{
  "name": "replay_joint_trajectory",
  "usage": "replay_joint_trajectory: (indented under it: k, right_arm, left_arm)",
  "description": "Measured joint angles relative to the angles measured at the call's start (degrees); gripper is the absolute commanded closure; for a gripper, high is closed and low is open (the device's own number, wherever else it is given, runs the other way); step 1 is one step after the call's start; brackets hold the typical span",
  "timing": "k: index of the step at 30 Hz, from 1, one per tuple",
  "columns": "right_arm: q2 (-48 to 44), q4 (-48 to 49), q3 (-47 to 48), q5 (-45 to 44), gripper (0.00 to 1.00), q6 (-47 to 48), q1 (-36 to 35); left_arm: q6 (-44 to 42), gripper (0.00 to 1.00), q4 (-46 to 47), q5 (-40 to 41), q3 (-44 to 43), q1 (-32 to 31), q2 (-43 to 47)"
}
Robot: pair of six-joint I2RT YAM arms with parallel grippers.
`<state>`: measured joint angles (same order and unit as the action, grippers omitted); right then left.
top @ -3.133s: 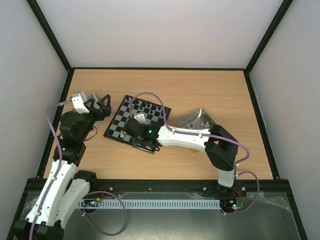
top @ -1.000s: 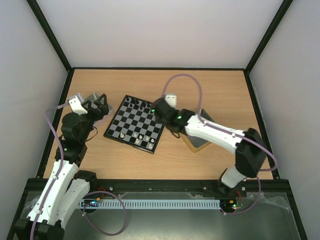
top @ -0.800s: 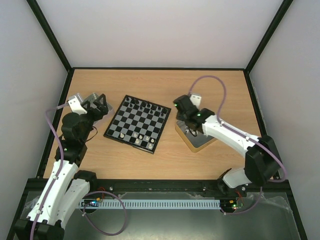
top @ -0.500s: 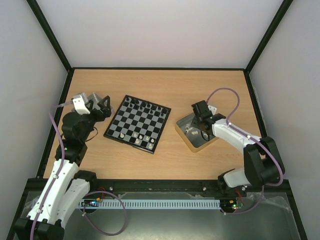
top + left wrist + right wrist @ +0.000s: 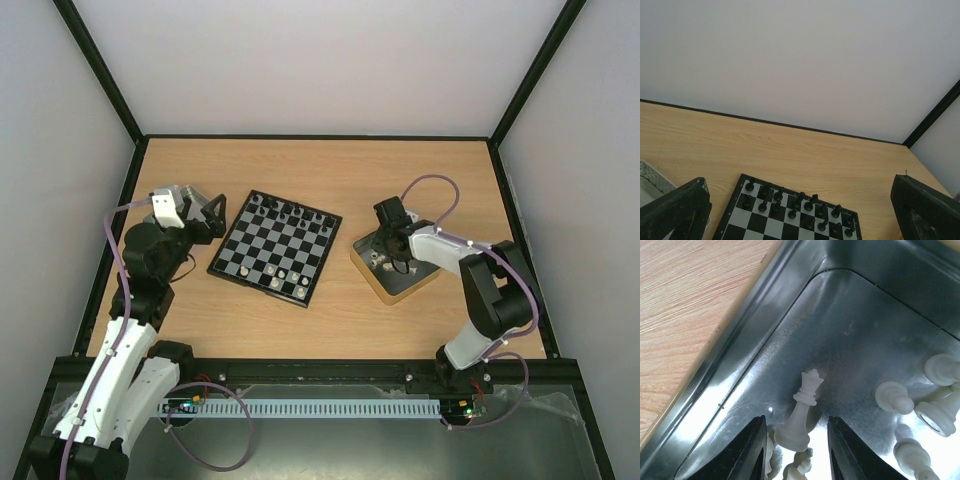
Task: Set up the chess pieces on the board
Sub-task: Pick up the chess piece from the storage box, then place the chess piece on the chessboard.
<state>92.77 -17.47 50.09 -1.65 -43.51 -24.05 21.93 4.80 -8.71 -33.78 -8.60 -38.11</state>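
There's the white crowned piece point(image 5: 802, 410), cream and glossy, slim stem and a spiky little crown. It looks tipped over on the floor of the metal tray point(image 5: 765, 335), base toward the wrist camera. The right end effector point(image 5: 796, 450) is right down on it, fingers point(image 5: 747, 450) apart on either side with slivers of gap showing, so not clamped. My read is that it straddles the base so a close catches the stem. More white chessmen point(image 5: 895, 397) lie toppled just beside.

Out on the board point(image 5: 270, 247), mid-surface point(image 5: 330, 170), black pieces point(image 5: 790, 202) fill the far two rows. There are only a few white ones point(image 5: 283, 277) on the near side, so plenty is left to place. The left end effector point(image 5: 205, 212) hangs spread wide by the other tray point(image 5: 178, 192), holding nothing and likely parked out of the way.
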Motion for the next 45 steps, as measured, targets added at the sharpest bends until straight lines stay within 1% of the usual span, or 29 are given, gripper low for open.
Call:
replay_joint_trajectory:
  k: [8,17,22,27,31,33,36,40,45]
  right_arm:
    - [2.82,0.24,0.22,-0.68,0.75,0.07,0.00]
    - [2.91,0.37,0.22,-1.79,0.90,0.76,0.00]
    - [2.84,1.68,-0.28,-2.21,0.92,1.84,0.00]
    - [-1.40,3.56,-3.08,-2.45,0.92,3.98,0.00]
    - [-9.09,4.94,-4.50,-1.42,0.92,6.88,0.04]
    - [-12.85,6.32,-4.76,0.04,0.92,8.50,0.04]
    - [-18.36,9.25,-5.57,4.83,0.92,10.99,0.04]
    - [-23.61,13.99,-7.15,15.19,0.92,13.90,0.00]
    - [-25.83,19.47,-9.05,28.52,0.92,16.15,-1.07]
  left_arm:
    - [-0.57,0.00,0.00,0.35,0.00,0.00,-0.02]
    - [1.46,0.00,0.00,2.32,0.00,0.04,-0.02]
    - [1.46,0.01,0.04,0.00,0.00,0.07,-0.02]
    - [1.18,0.01,0.48,-3.41,0.00,0.07,-0.37]
    - [1.25,0.01,1.38,-7.96,-0.02,0.07,-2.71]
    - [1.66,0.01,0.98,-11.67,-0.72,0.07,-5.16]
    - [2.95,0.00,0.63,-18.60,-3.61,0.04,-10.40]
    - [5.55,0.01,0.66,-25.64,-6.43,-0.68,-15.30]
    - [11.52,0.04,1.36,-31.21,-8.15,-4.39,-20.24]
